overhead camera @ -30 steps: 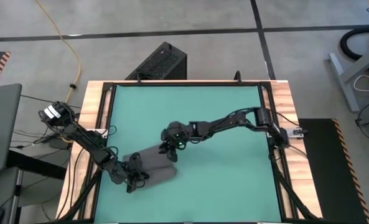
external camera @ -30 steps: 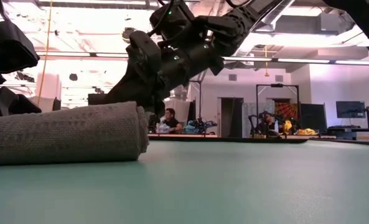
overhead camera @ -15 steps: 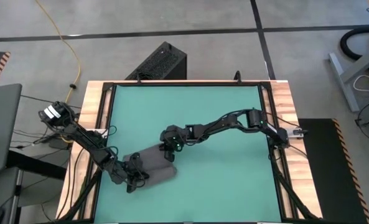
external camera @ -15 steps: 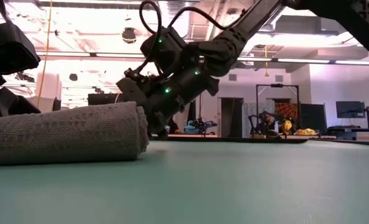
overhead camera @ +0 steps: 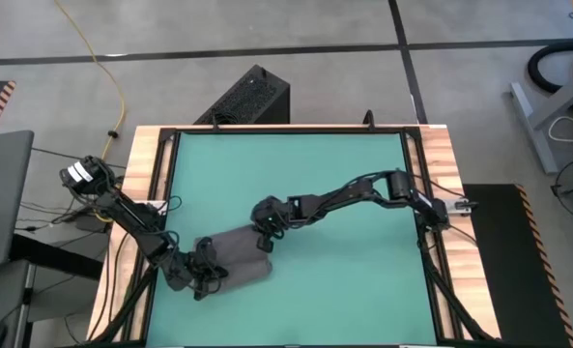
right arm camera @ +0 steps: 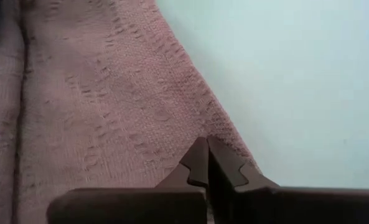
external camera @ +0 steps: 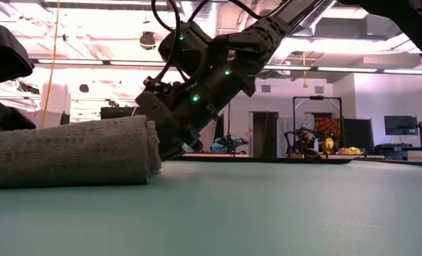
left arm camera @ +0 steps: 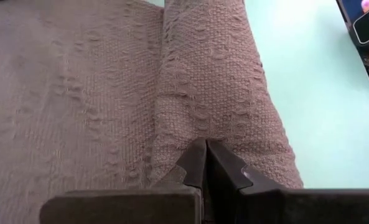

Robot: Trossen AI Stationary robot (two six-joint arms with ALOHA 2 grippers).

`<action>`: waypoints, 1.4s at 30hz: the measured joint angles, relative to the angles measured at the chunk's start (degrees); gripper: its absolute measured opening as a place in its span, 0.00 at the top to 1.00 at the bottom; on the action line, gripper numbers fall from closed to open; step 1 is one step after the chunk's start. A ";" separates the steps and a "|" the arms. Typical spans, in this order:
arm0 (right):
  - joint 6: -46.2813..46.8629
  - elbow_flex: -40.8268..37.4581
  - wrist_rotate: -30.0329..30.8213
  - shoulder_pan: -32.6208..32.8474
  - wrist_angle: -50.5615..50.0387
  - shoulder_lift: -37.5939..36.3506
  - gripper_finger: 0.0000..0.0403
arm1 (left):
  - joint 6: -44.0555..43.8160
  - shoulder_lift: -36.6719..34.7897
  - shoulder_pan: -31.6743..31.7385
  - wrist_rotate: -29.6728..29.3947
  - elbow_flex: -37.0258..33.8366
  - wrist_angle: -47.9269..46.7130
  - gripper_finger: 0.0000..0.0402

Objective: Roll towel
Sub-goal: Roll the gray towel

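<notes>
On green table (overhead camera: 344,164), both pincers, left (overhead camera: 207,275) and right (overhead camera: 264,239), clamp the rolled towel (overhead camera: 238,261).

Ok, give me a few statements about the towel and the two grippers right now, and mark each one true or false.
1. The towel lies rolled up on the green table. True.
2. The right gripper hangs high above the table, well clear of the towel. False: it is down at the towel's end, at the cloth.
3. The left gripper is at the towel's other end, its fingers closed. True.
4. The right gripper's fingers stand wide open. False: they are pressed together at the cloth's edge, and whether cloth is pinched between them cannot be told.
5. A second cloth lies on the table beside the towel. False: the towel is the only cloth there.
</notes>
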 joint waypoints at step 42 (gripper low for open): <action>-1.63 -0.55 3.66 14.59 -2.69 -16.86 0.87 | 7.07 -1.24 4.75 15.92 -0.04 2.56 1.00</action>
